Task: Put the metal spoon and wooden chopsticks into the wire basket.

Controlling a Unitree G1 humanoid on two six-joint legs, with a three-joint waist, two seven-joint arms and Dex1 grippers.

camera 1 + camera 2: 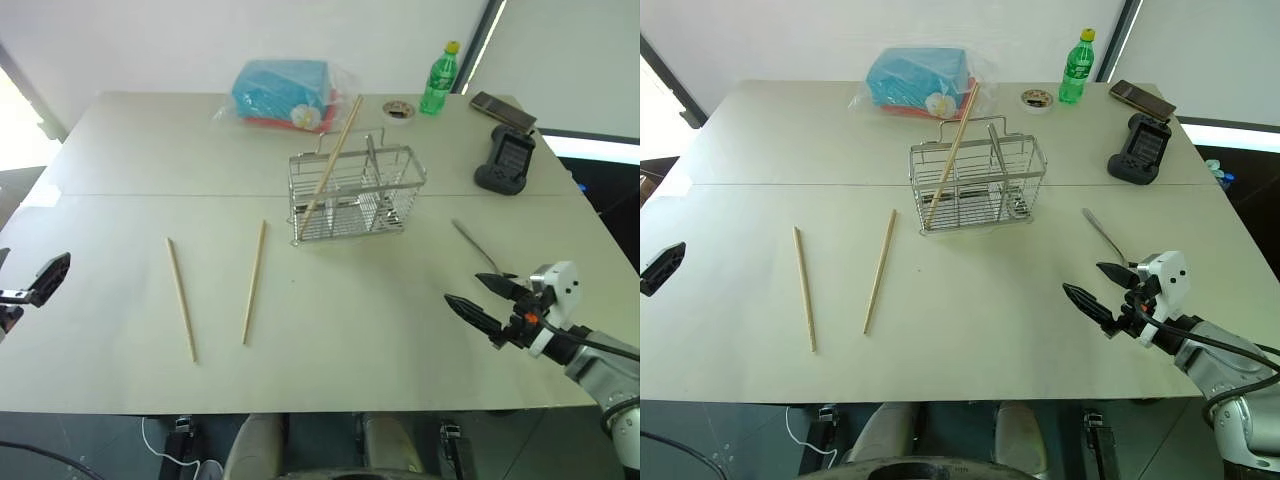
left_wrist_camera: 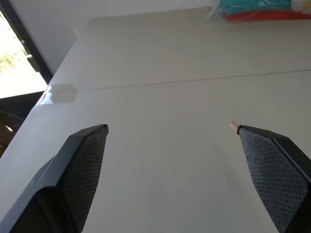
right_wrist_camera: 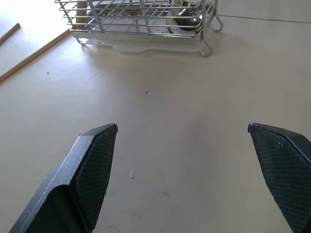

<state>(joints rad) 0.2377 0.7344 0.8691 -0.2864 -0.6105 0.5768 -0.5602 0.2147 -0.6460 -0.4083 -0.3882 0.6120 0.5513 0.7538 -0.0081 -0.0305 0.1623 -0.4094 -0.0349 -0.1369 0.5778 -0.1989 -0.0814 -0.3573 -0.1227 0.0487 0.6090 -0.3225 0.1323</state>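
We see the wire basket (image 1: 355, 195) mid-table holding one leaning chopstick (image 1: 332, 160) and a utensil. Two wooden chopsticks (image 1: 253, 282) lie toward the table's (image 1: 120, 150) left front, the metal spoon (image 1: 475, 246) near its right edge. Our left gripper (image 2: 170, 133) and right gripper (image 1: 482, 298) hang spread, holding nothing.

A green plastic bottle (image 1: 438, 79) with a yellow cap stands upright at the far edge of the pale worktop (image 1: 400, 320). Just beside the bottle, toward the middle of that edge, sits a small round dish (image 1: 398, 109), and further along the same way lies a clear bag holding something blue and red (image 1: 283, 93). On the bottle's other side a dark phone (image 1: 503, 109) lies flat, and nearer than it rests a black handheld device with a screen (image 1: 508, 160).
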